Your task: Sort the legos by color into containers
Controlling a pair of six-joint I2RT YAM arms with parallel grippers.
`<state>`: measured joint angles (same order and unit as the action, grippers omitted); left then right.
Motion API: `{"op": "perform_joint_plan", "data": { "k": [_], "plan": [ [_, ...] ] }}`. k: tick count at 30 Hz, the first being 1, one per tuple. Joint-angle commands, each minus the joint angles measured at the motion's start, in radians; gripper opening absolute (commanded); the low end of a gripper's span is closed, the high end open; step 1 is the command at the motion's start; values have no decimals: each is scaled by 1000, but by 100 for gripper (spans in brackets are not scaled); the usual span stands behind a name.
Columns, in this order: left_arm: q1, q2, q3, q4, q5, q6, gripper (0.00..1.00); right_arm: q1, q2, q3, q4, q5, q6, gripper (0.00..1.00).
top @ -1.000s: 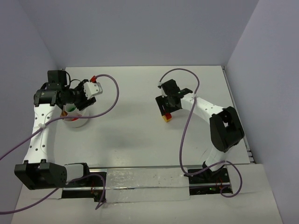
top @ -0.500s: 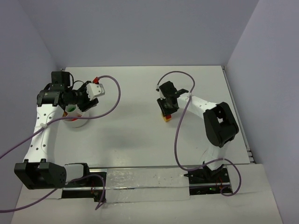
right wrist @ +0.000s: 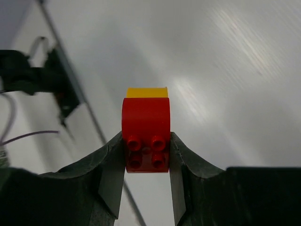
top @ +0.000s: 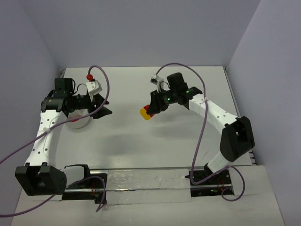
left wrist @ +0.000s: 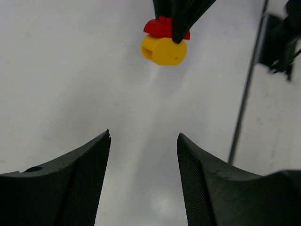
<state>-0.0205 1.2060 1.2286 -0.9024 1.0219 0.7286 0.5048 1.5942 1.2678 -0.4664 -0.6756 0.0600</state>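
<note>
Looking at the worktop (top: pixel 141 141) first, you've got loads of bare room through the middle, and the walls only close in at the back and sides, so nothing hems you in. The right arm (top: pixel 211 110) is stretched out toward the centre with its jaws clamped on the red-and-yellow brick (right wrist: pixel 146 136). The left arm (top: pixel 44 132) is bent over on its own side, jaws spread with nothing between them and aimed straight across at that brick, so my guess is a handover is being set up. The white tub (top: pixel 75 123) sits near the left edge, tucked partly under the left wrist and well apart from the brick; I can see something red in it. The brick itself is pinched by its red half, with the yellow half sticking out past the tips, which I reckon leaves you a free end for the other jaws to take. It looks held clear of the surface, out in open space between the two arms.
</note>
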Motion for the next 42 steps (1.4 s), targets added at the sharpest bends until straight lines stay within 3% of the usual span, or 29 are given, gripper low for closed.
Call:
{"op": "perform_joint_plan", "data": {
  "k": [1,5,11,20,34,42],
  "plan": [
    [-14,-45,-52,181,261,-331,66,27,-57,74,152,-382,100,0],
    [-41,-91,-141,439,262,-573,69,72,-33,122,253,-485,237,0],
    [-102,-93,-188,642,261,-832,71,140,-3,164,276,-486,272,0],
    [-165,-77,-222,758,305,-947,73,155,-4,176,256,-472,263,0],
    [-182,-82,-248,740,372,-955,83,155,-14,181,194,-451,197,0],
    [-196,-72,-253,729,337,-951,75,156,-1,219,198,-438,207,0]
  ]
}}
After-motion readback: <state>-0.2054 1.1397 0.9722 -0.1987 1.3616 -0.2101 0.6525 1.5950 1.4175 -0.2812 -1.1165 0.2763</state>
